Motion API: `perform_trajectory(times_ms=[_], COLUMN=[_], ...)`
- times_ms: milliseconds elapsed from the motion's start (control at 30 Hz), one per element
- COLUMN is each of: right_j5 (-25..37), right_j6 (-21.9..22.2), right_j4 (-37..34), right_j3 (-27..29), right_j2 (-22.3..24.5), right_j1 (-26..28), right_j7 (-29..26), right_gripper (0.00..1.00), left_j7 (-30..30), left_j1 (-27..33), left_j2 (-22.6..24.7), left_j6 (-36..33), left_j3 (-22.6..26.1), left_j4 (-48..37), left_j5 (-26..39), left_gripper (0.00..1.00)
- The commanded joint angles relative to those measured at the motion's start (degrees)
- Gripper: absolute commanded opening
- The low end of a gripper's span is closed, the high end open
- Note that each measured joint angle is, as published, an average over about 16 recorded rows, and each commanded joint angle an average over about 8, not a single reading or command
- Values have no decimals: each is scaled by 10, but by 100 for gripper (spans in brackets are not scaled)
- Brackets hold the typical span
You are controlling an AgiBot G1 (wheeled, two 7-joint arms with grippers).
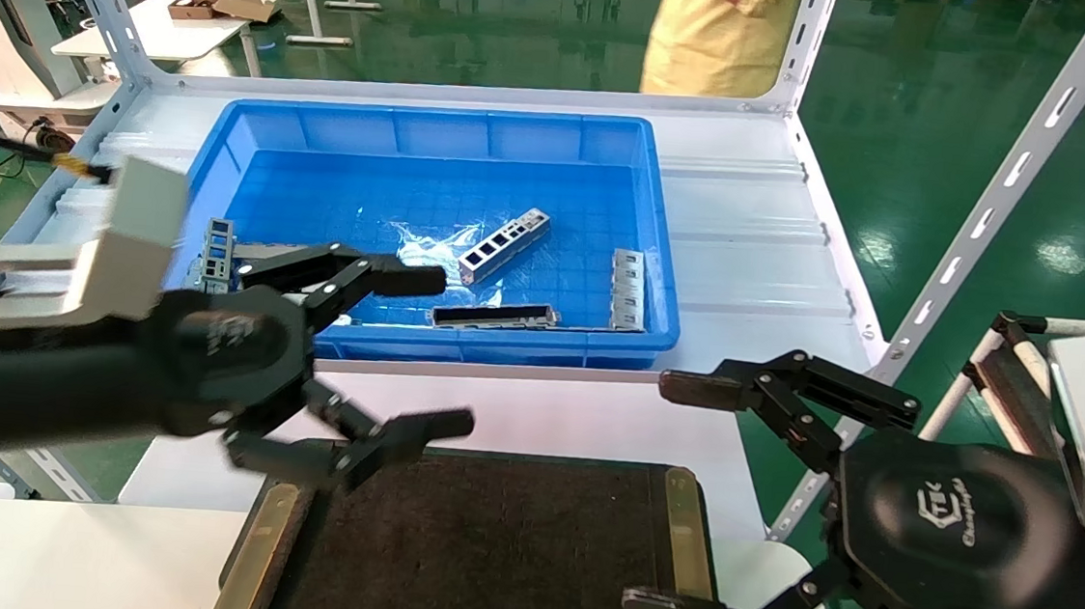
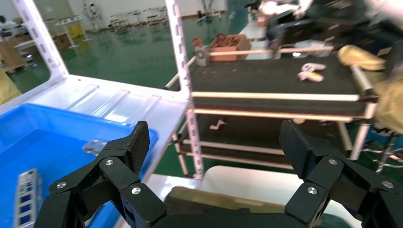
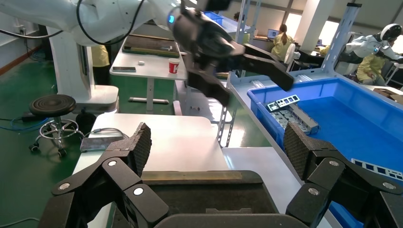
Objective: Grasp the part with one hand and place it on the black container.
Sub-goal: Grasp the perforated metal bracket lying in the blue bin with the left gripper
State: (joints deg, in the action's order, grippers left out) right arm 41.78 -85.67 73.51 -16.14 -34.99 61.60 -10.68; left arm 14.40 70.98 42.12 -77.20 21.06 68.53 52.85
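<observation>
One small, stiff, slippery part lay beyond the wide-open left gripper, best pinched across its thin middle; right gripper wide open too.

A logo reading roughly "CTEK", with smaller illegible script beneath, is printed on the right gripper housing.

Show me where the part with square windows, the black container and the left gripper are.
part (image 1: pixel 504 244): head view, middle of its windowed face.
black container (image 1: pixel 484 552): head view, bare matte surface.
left gripper (image 1: pixel 422 353): head view, midway between its open fingertips.
</observation>
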Motion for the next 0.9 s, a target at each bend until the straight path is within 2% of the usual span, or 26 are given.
perform_trajectory(times_ms=[33,433,900], right_j5=[0,0,-1], right_j6=[0,0,1], right_j4=[0,0,0], right_j3=[0,-1,-1], right_j2=[0,0,0], right_j1=[0,0,0], right_j7=[0,0,1], right_gripper=[100,100,100], left_j7=[0,-41,-134], left_j1=[15,90,171], left_j2=[13,111,248], left_j6=[8,75,199], left_j3=[9,49,80], left_j4=[-11,-149,-380], left_j5=[18,112,195], left_gripper=[100,100,100])
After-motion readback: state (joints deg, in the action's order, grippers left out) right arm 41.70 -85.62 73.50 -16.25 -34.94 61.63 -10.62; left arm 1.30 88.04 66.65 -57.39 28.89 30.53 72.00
